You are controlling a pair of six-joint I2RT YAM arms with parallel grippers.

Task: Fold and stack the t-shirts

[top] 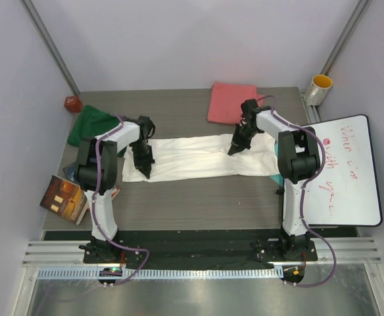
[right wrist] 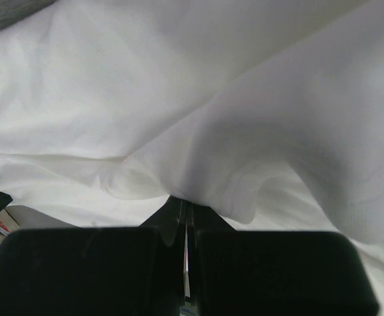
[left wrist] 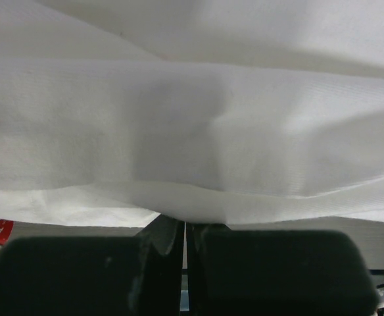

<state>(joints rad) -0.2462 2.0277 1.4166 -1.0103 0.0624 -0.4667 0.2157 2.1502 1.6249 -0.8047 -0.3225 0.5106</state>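
White t-shirt (top: 198,158) lies on the table (top: 198,207) as a long band running left to right across the middle, between the two arms. Left gripper (top: 144,170) stands at the band's left end, tip down on the near corner of the cloth. Right gripper (top: 234,150) stands midway across the width of the band, towards its right end. In the left wrist view the left gripper (left wrist: 184,227) has its jaws pressed together with only a hairline gap, and the hem of the white t-shirt (left wrist: 192,118) drapes over the tips, so the cloth is pinched there. In the right wrist view the right gripper (right wrist: 185,209) is likewise closed to a slit, with a raised pucker of the white t-shirt (right wrist: 179,99) gathered at the tips and held. Cloth condition: plain white with a fine ribbed weave, folded lengthwise into a strip, with broad soft creases and a rumpled left end. The dark green t-shirt (top: 92,124) lies bunched at the far left of the table, just beyond the left arm. The coral-pink t-shirt (top: 231,102) lies folded flat at the back, just behind the right gripper and apart from the white band.
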